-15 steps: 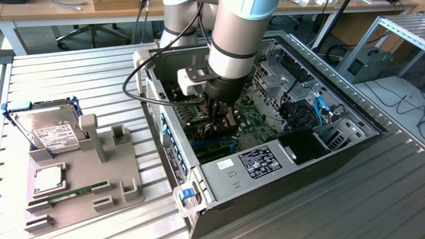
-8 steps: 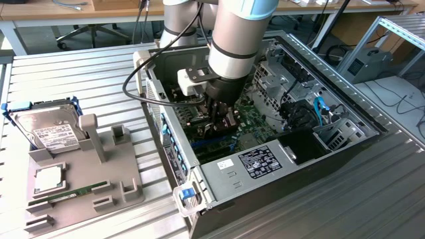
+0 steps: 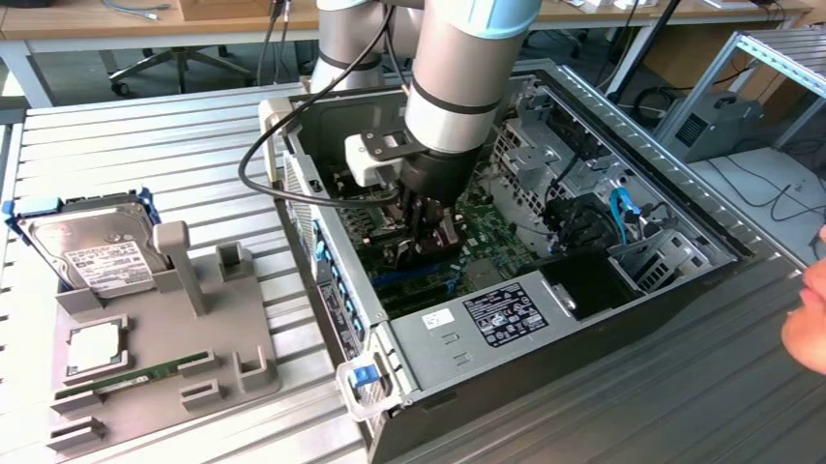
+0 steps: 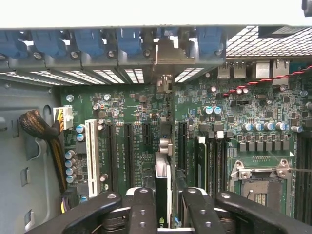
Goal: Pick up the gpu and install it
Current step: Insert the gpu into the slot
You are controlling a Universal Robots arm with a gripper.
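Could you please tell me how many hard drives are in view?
1: the hard drive rests on the grey holder at the exterior view's left. Others may be hidden inside the case.

We've got a silver hard drive (image 3: 88, 253) with a white label sitting in a blue caddy at the exterior view's left, right above a grey parts holder (image 3: 168, 333). A narrow green memory stick (image 3: 142, 375) lies in that holder, next to a square silver chip (image 3: 95, 348). Everything rests on a slatted metal table (image 3: 142, 155). At the exterior view's right edge we see a person's hand (image 3: 811, 324).
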